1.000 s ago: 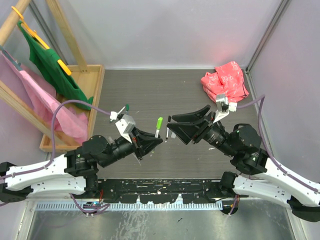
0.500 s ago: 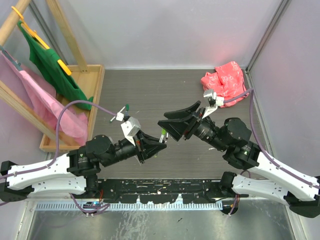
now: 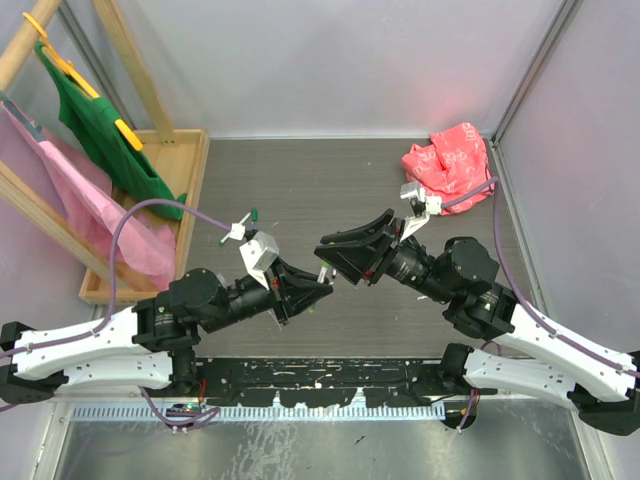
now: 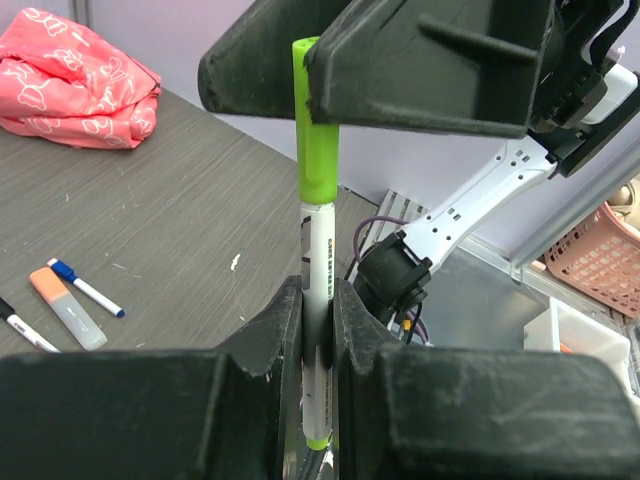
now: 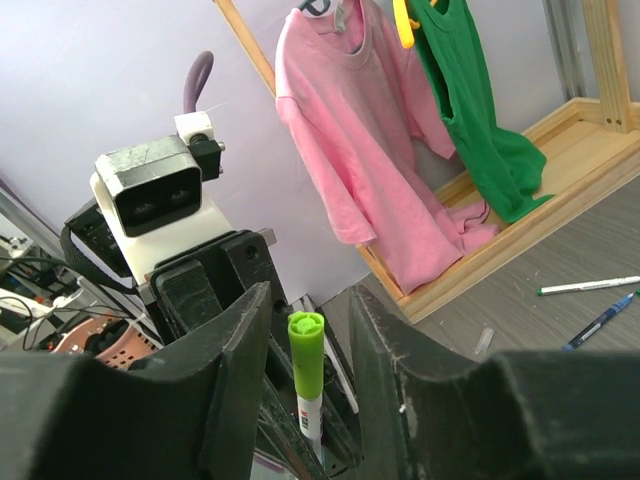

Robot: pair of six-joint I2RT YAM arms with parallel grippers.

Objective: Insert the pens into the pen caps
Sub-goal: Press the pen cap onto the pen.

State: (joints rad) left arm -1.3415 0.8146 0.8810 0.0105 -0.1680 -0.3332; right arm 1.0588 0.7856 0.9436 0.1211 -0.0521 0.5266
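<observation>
Clamping the pen barrel, left jaws sit narrow; right jaws straddle its green cap, gaps either side.

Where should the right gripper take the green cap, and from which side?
I would grip the green cap on its round sides, coming from the side, across the pen, as the right gripper is placed. The left gripper clamps the white barrel, so only the cap sticks out.

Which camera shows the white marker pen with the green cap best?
Left wrist: the green-capped white pen fills the frame, barrel and cap. Right wrist shows mainly its cap end; the top view nearly hides it.
</observation>
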